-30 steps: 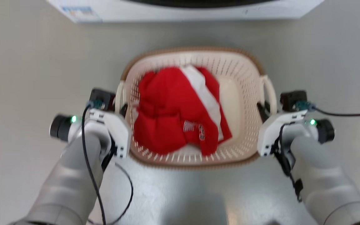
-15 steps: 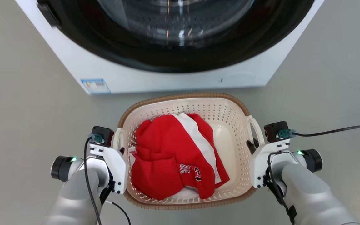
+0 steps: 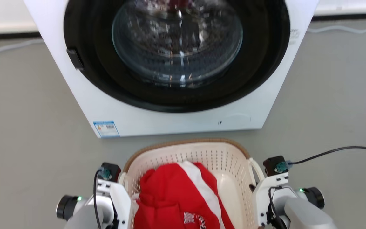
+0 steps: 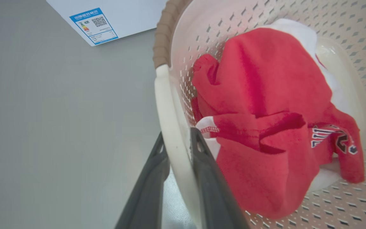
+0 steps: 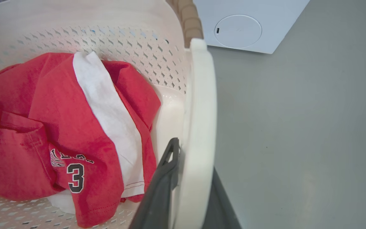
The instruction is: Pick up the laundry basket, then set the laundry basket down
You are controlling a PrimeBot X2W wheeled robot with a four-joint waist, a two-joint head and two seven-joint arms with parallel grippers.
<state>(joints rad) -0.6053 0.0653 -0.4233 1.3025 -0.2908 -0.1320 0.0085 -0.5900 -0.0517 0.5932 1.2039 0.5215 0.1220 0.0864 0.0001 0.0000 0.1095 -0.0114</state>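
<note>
Left wrist view
Left gripper (image 4: pixel 177 136): you have its two dark fingers closed narrowly on the white left loop handle (image 4: pixel 165 101), one finger outside it and one inside.
Laundry basket (image 4: pixel 345 25): cream, perforated, with a brown woven-look rim (image 4: pixel 162 41) that meets the top of the handle you are holding.
Red jersey (image 4: pixel 265 79): crumpled inside the basket, with a white panel and dark lettering.
Floor (image 4: pixel 59 127): plain grey, to the left of the basket.
Energy label (image 4: pixel 93 25): blue-edged sticker on the white corner at the top.

Right wrist view
Right gripper (image 5: pixel 193 156): you have it clamped nearly closed on the broad white right loop handle (image 5: pixel 202 95). The inner finger lies against the handle; the outer finger's tip is hidden behind it.
Jersey number: you can read a "3" (image 5: pixel 76 182) on the red cloth.
Round cap (image 5: pixel 237 31): on the white panel beyond the basket's rim.

Head view
Washing machine (image 3: pixel 84 95): white front-loader with its round glass door (image 3: pixel 176 44) facing you.
Basket position: just in front of the machine, apart from it and between your two grippers. You cannot tell whether its base touches the floor.
Cable (image 3: pixel 335 149): runs from the right wrist off to the right.
</note>
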